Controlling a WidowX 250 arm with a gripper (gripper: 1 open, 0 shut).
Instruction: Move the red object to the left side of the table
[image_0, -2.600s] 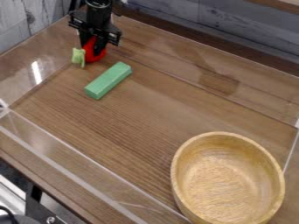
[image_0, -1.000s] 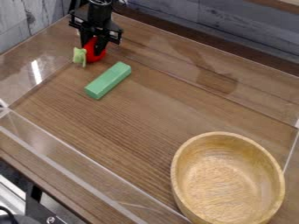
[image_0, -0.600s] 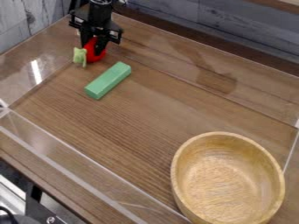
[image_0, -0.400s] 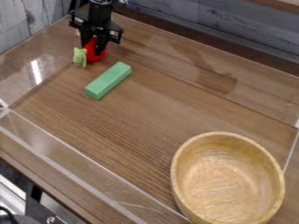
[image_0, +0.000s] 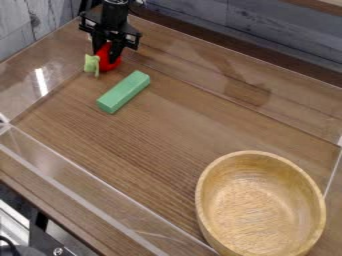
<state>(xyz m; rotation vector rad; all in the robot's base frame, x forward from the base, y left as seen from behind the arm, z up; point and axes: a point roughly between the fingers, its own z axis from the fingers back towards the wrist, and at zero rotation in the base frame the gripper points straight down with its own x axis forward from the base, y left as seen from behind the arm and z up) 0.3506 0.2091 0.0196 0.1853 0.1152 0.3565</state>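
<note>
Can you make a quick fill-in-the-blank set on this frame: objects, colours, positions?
1. The pincer is closed around the ___ toy fruit at the far left of the table.
2. The long block lying just in front of the pincer is ___ in colour.
3. The wooden bowl sits in the near ___ corner of the picture.
4. Inside, the bowl is ___.

Missing words: red; green; right; empty

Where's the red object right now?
In the camera view, the red object sits far top left on the table, between the end effector fingers, just beyond the green block.
</note>
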